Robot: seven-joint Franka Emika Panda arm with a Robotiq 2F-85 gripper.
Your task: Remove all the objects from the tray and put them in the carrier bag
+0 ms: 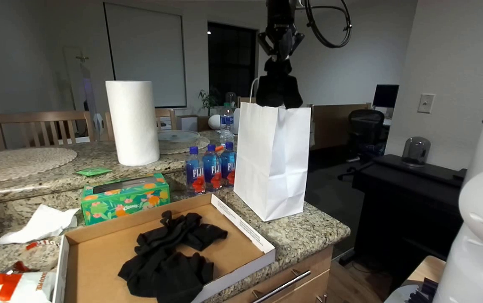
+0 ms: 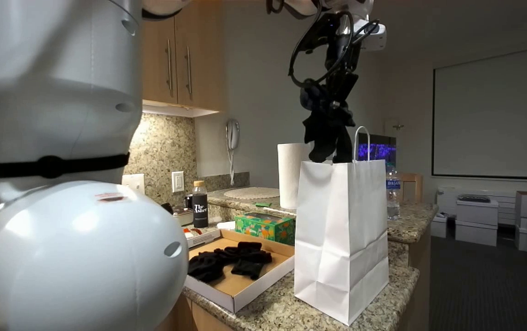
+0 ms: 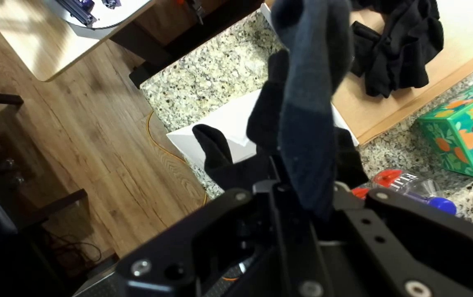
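While the pincer [image 1: 281, 57] grips black cloth [image 1: 279, 87], limp, drooping, white paper bag [image 1: 268, 164] upright, lightly creased.

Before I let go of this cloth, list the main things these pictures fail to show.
Bag: inside hidden by its walls in both exterior views; held cloth covers much of it in the wrist view.
Pincer: tips partly covered by that cloth in the wrist view.
Tray: near corner cut off by the bottom edge in an exterior view.
Black heap in the tray: piece count unclear, dark folds merging in every view.
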